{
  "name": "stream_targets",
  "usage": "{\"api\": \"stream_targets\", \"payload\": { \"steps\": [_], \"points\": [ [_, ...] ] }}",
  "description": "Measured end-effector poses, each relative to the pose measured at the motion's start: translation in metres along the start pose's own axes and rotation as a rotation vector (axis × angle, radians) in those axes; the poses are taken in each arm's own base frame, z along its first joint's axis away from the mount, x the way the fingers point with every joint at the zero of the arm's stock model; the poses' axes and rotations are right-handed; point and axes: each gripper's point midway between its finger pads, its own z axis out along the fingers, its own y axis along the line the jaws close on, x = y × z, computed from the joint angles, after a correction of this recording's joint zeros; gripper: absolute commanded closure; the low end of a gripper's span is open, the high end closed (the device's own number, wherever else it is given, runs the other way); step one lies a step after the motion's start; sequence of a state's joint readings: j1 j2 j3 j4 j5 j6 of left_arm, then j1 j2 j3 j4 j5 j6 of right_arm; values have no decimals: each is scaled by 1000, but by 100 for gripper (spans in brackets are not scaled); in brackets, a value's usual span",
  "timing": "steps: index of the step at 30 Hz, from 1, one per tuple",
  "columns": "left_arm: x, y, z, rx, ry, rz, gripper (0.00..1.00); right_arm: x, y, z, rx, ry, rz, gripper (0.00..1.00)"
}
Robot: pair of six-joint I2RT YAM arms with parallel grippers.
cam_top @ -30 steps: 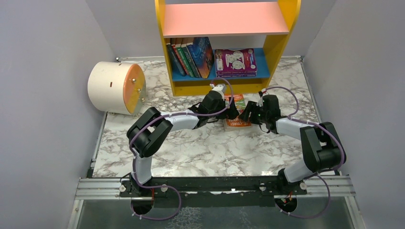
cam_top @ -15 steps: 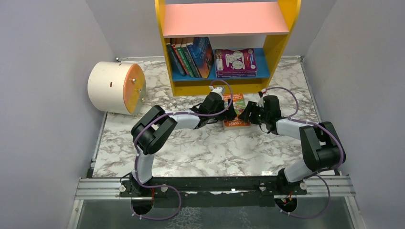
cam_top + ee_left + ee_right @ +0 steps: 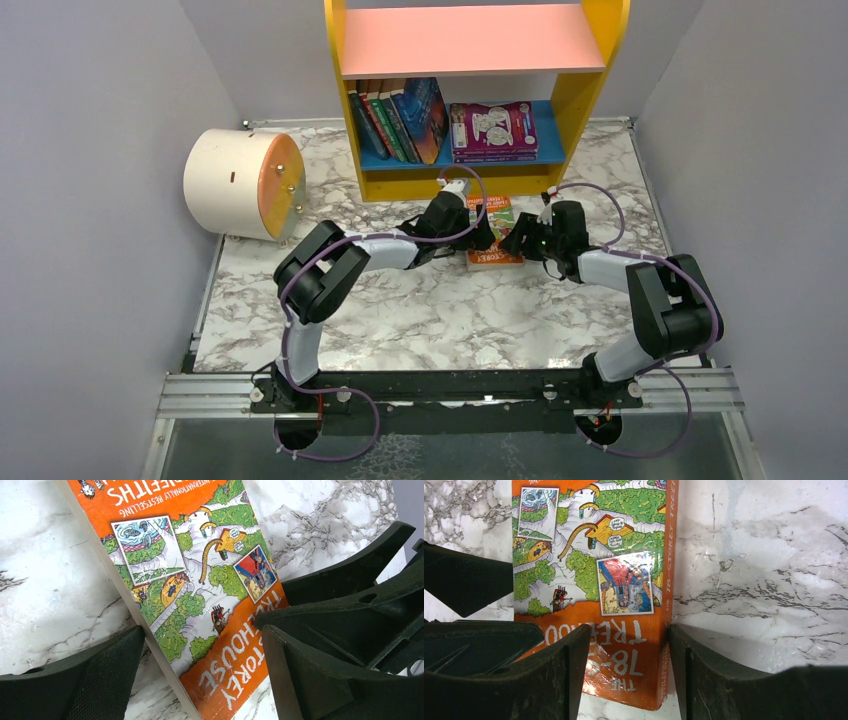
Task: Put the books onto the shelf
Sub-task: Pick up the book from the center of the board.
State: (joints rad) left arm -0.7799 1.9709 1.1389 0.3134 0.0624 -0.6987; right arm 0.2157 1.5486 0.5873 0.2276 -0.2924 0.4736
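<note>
An orange paperback [image 3: 498,214] lies flat on the marble table in front of the shelf [image 3: 470,42]. My left gripper [image 3: 482,240] comes at its near end from the left, open. In the left wrist view, one finger [image 3: 100,680] sits beside the page edge and the other [image 3: 310,675] over the cover [image 3: 200,580] by the spine. My right gripper [image 3: 518,240] comes from the right, closing. In its wrist view, one finger [image 3: 554,675] rests over the cover [image 3: 594,565] and the other [image 3: 704,680] is against the spine. Several books [image 3: 395,120] stand on the blue board; a purple one [image 3: 493,130] lies flat.
A cream cylinder with an orange end [image 3: 245,183] lies at the left of the table. Grey walls close in on both sides. The shelf's yellow side panels [image 3: 583,95] frame the lower board. The two grippers are close together over the book.
The left arm's elbow has shifted a little to the right, and the orange book has slid slightly toward the shelf. Both grippers stay at the book's near end.
</note>
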Motion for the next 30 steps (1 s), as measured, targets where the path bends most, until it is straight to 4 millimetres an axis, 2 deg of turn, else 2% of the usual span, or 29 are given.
{"api": "stream_targets", "payload": {
  "steps": [5,11,14,20,26,28,30],
  "points": [
    [-8,-5,-6,10,-18,0,21,0,1,1,-5,-2,-1,44],
    [-28,-29,-25,76,-69,1,21,1,5,2,-35,3,0,44],
    [-30,-38,-26,106,-75,2,21,1,6,3,-41,4,1,44],
    [-24,-39,-18,146,-55,-24,21,1,6,3,-41,4,0,44],
    [-25,-29,-12,167,-44,-62,22,1,6,3,-41,4,1,45],
    [-24,-26,-12,171,-41,-70,24,1,6,3,-41,4,1,45],
    [-23,-24,-11,173,-38,-76,32,1,6,3,-41,4,1,45]
  ]
}}
